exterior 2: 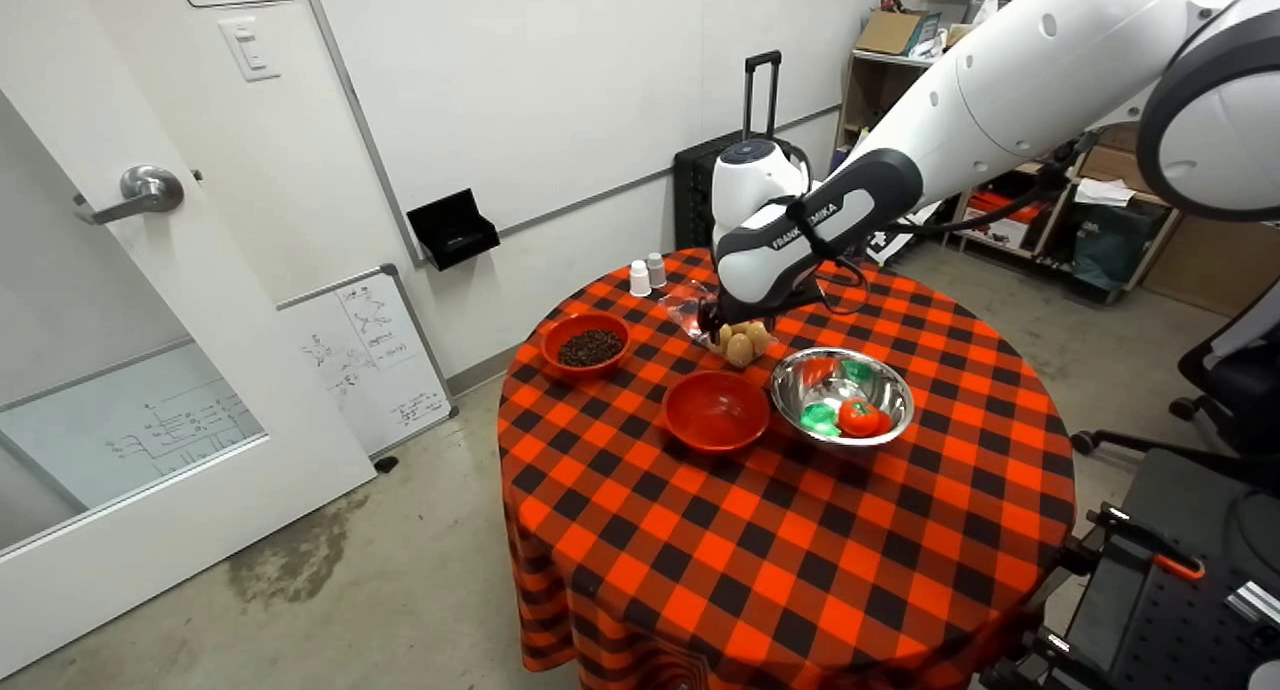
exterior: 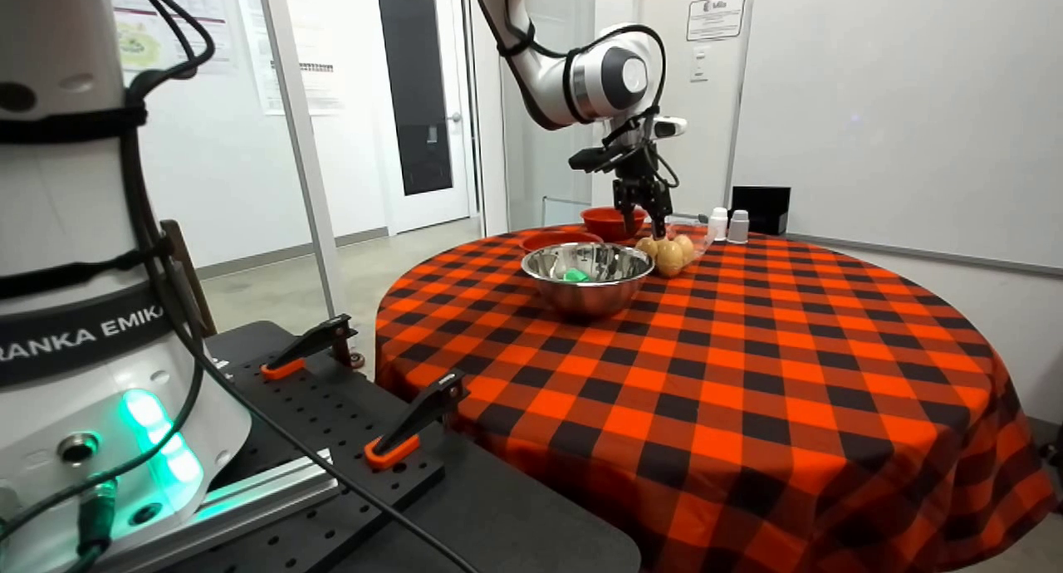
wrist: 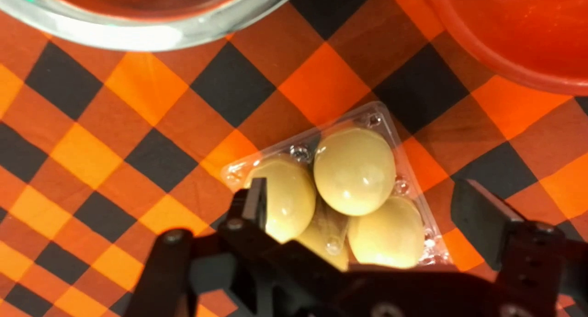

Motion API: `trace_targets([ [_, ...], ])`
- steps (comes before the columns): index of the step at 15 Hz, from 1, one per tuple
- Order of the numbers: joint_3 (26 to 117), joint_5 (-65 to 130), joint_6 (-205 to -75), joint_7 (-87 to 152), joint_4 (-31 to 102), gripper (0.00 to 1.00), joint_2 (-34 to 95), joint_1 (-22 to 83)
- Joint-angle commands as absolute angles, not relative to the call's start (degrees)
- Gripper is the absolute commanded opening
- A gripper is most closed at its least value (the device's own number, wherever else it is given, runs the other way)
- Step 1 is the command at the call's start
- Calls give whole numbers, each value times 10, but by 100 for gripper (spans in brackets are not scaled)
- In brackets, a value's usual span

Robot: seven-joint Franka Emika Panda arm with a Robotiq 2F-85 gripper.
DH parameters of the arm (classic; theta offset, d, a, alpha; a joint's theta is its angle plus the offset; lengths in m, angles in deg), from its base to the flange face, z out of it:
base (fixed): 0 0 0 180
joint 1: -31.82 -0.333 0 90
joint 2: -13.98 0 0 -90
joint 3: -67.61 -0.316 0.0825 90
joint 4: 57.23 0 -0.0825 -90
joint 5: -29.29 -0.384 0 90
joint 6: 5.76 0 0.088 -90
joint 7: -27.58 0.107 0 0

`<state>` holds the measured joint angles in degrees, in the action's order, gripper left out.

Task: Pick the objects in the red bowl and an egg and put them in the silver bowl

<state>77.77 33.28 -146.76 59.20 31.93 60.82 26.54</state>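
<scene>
The silver bowl [exterior: 590, 297] stands on the table in both exterior views [exterior 2: 784, 398]; its rim shows in the wrist view [wrist: 138, 37]. It holds a red tomato [exterior 2: 857, 416] and a green thing [exterior 2: 820, 419]. The red bowl [exterior 2: 715, 410] beside it looks empty; part of it shows in the wrist view [wrist: 528, 41]. Several tan eggs [wrist: 354, 170] sit in a clear plastic carton [wrist: 376, 109]. My gripper [wrist: 367, 211] is open above the eggs, its fingers wide apart with nothing held between them. It also shows in an exterior view [exterior: 644, 227], pointing down at the eggs.
Another red bowl [exterior 2: 566, 368] with dark beans [exterior 2: 590, 348] stands further along the table. Two white shakers [exterior 2: 640, 278] stand near the far edge, behind the carton. A checked cloth [exterior: 747, 374] covers the round table.
</scene>
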Motion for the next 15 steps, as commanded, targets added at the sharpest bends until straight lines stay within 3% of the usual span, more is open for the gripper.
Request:
trace_targets([
  [1,783,319,-1446,606,294,100,624,261],
  [8,784,321,-1444,617,288,90,633,263],
  [15,783,321,-1441,616,275,92,649,263],
])
